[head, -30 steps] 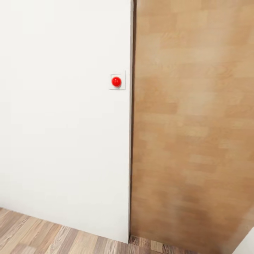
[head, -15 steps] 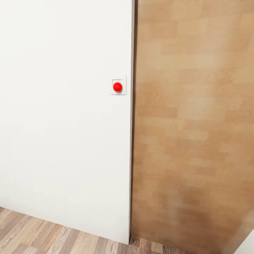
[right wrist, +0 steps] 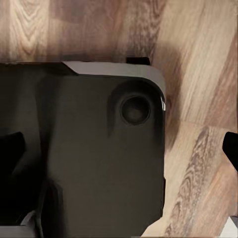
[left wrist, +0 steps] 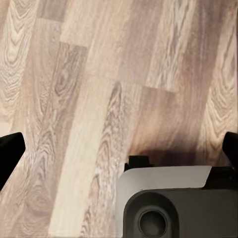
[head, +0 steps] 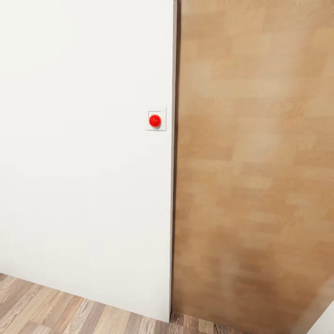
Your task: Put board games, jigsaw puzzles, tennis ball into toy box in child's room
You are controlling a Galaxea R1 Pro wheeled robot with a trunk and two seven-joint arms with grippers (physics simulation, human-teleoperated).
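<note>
The toys, the bed, the table and the toy box are out of view. In the left wrist view my left gripper (left wrist: 119,151) hangs open over wood-plank floor (left wrist: 74,99), its black fingertips (left wrist: 9,153) wide apart at the picture's two edges, nothing between them. My right gripper (right wrist: 119,148) is open too, one black fingertip (right wrist: 231,146) over the floor and the other dark against my own base (right wrist: 89,148) below it.
Straight ahead stands a white wall (head: 83,162) with a red round button (head: 155,120) on a small plate. Right beside it is a light wooden door (head: 255,162). Plank floor (head: 55,311) runs along the wall's foot. My grey base (left wrist: 173,203) is below the left gripper.
The whole head picture has shifted: the red button sits lower in it than a second ago, so the camera has moved. Wall and door stay as they were.
</note>
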